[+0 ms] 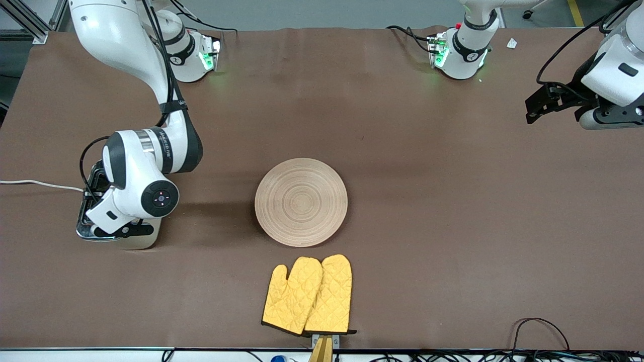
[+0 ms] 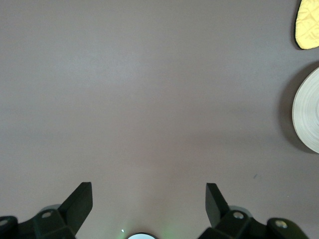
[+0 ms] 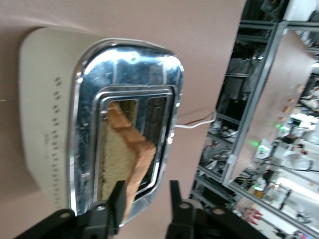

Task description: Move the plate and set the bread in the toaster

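The cream toaster (image 1: 143,240) stands at the right arm's end of the table, mostly hidden under the right wrist. In the right wrist view the toaster (image 3: 45,124) shows its chrome top, and the bread (image 3: 124,159) stands tilted in one slot with its crust sticking out. My right gripper (image 3: 147,201) is open just above it, one finger against the crust, the other apart. The wooden plate (image 1: 301,202) lies bare mid-table; its edge also shows in the left wrist view (image 2: 309,112). My left gripper (image 2: 149,199) is open and empty, waiting high over the left arm's end (image 1: 537,106).
Two yellow oven mitts (image 1: 308,295) lie nearer the front camera than the plate; a tip of one shows in the left wrist view (image 2: 309,25). The toaster's white cord (image 1: 35,183) runs off the table's edge. Cables lie along the front edge (image 1: 538,332).
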`<state>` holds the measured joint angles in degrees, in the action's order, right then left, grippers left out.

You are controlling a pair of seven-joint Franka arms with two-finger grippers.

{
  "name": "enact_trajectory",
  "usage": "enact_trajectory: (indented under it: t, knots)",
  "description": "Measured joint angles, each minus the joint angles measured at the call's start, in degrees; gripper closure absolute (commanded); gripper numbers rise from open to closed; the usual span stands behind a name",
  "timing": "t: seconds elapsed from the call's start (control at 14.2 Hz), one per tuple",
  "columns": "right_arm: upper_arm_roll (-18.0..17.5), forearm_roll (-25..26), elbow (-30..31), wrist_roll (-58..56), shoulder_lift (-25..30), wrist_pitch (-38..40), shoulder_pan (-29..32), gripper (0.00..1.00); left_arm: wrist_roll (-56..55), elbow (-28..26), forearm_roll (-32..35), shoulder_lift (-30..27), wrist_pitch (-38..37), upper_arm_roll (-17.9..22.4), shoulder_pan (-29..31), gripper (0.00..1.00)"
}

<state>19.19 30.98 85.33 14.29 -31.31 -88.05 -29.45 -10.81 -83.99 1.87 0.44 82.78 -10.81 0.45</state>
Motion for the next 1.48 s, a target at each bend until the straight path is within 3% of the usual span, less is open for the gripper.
enact_trajectory:
  t: [0.42, 0.56, 0.77, 1.26, 1.48]
  knots:
    - [0.47, -21.99, -0.22, -5.24, 12.84, -0.49, 7.17, 0.0, 0.0, 0.0, 0.0, 0.0, 0.06, 0.04, 0.05, 0.0]
    - [0.52, -26.47, 0.16, -10.63, 17.59, -0.36, 10.67, 0.0, 0.0, 0.01, 0.0, -0.01, 0.07, 0.04, 0.05, 0.0]
    - [0.54, -28.08, 2.3, -14.97, 23.88, -0.47, 14.07, 0.0, 0.0, 0.02, 0.0, -0.01, 0.13, 0.05, 0.05, 0.0]
    - [-0.03, -30.27, 12.5, -15.09, 37.87, -4.78, 14.13, 0.0, 0.0, 0.07, 0.0, -0.03, 0.16, 0.11, 0.08, 0.0]
    - [-0.26, -30.28, 14.97, -15.05, 41.05, -5.14, 14.0, 0.0, 0.01, 0.07, 0.0, -0.03, 0.16, 0.73, 0.19, 0.0]
